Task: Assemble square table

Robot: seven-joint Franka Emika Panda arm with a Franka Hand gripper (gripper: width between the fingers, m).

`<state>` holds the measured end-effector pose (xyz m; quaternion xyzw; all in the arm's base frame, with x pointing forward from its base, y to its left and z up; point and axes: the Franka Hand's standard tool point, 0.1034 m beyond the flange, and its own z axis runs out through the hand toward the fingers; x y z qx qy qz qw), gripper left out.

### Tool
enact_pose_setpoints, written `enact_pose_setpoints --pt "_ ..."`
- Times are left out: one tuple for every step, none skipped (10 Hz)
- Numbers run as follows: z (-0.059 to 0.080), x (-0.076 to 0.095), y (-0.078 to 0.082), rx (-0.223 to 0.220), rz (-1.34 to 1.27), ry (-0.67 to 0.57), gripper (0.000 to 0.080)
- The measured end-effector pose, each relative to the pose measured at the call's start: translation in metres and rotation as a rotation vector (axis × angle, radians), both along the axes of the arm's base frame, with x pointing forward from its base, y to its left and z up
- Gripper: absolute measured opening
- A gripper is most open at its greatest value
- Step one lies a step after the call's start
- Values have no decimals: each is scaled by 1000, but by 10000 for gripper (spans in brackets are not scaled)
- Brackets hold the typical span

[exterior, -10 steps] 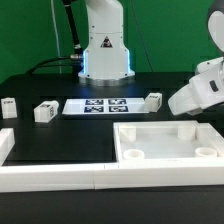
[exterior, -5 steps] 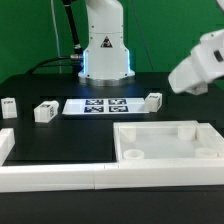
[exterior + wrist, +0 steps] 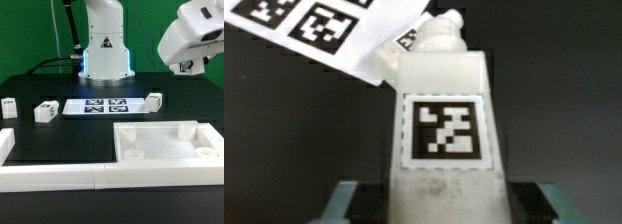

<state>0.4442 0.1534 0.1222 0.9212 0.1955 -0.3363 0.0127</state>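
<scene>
The square table's white top (image 3: 165, 141) lies rim-up at the exterior view's right front, with round sockets in its corners. Three short white tagged legs lie loose on the black table: one (image 3: 8, 108) at the far left, one (image 3: 45, 112) next to it, and one (image 3: 153, 100) right of the marker board. My gripper (image 3: 186, 66) hangs high at the exterior view's upper right, above the top's far right corner. In the wrist view my gripper (image 3: 446, 206) is shut on a fourth leg (image 3: 446, 120), whose tag faces the camera and whose screw tip points away.
The marker board (image 3: 97, 105) lies flat in the middle of the table and also shows behind the held leg, marker board (image 3: 322, 25). A long white border wall (image 3: 60, 176) runs along the front edge. The robot base (image 3: 106, 50) stands at the back.
The arm has risen from just behind the table top's far edge to high above it, moving slightly toward the back. The grip on the leg is unchanged.
</scene>
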Motion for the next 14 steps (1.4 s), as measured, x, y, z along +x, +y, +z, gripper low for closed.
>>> enact_pose_setpoints --pt "-1 11 -2 37 7 -80 291" --pt "5 31 -12 80 15 -123 291" --pt "34 62 -15 101 -2 -167 291" --pt "60 91 -22 143 -6 -242 291" --pt "78 105 -34 168 4 -314 291" --pt "87 105 -37 177 -2 -390 291" --pt "82 105 -36 196 -11 -461 291" --pt "80 106 -38 203 -15 -498 291" --pt "82 113 -38 226 -23 -584 291" --pt "80 116 -40 244 -27 -658 291" --pt "70 132 -41 271 -22 -727 291" --pt "68 157 -41 294 -28 -749 291" --pt "77 188 -39 313 -26 -839 291" --pt "83 207 -37 332 -39 -948 291"
